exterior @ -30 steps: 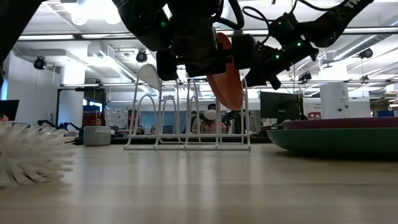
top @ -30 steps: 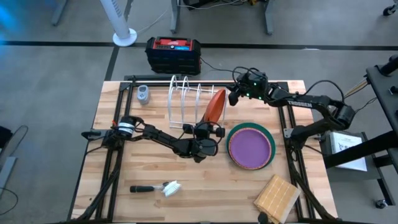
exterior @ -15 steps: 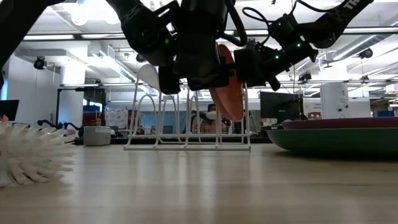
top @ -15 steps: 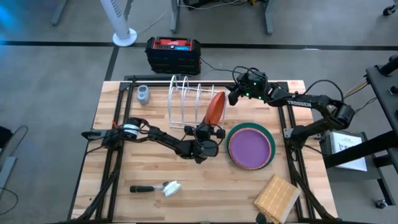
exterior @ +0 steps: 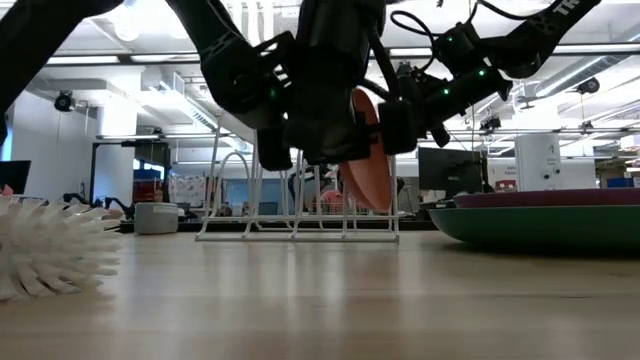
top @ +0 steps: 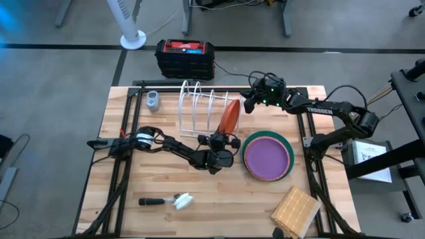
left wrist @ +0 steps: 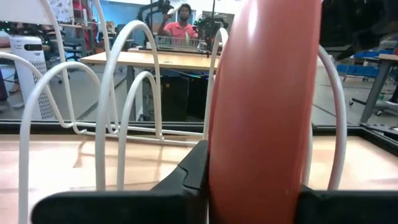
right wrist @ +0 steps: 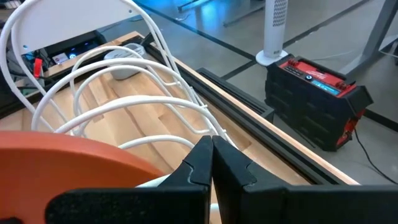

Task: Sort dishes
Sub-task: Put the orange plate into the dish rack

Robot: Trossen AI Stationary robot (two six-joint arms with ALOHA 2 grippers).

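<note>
The orange plate (top: 229, 115) stands on edge among the right-hand wires of the white rack (top: 196, 109), with my left gripper (top: 224, 137) shut on it from the near side. In the low view the plate's lower edge (exterior: 372, 203) hangs a little above the rack's base. My right gripper (top: 248, 104) is shut and sits just right of the plate's far part. The purple plate (top: 267, 158) lies inside the larger teal-green plate (top: 248, 145) on the table to the right. My left gripper pinches the orange plate's near rim (left wrist: 249, 186) between its two fingers (left wrist: 189, 177), one on each face. The fingers point level from the table's near side. The plate stands on edge, tilted a little, between the rack's wires (left wrist: 336, 106). My right gripper's shut fingers (right wrist: 211, 155) are close beside the orange plate (right wrist: 62, 162); whether they touch it, I cannot tell.
A wooden block (top: 295, 211) sits at the near right corner, a dish brush (top: 174, 200) near the front edge and a small grey object (top: 153, 101) at the far left. A red and black box (top: 185, 56) stands on the floor beyond the table.
My left gripper has gone down with the orange plate, which has sunk on edge between the rack's right-hand wires and stays nearly upright. My right gripper has kept still.
</note>
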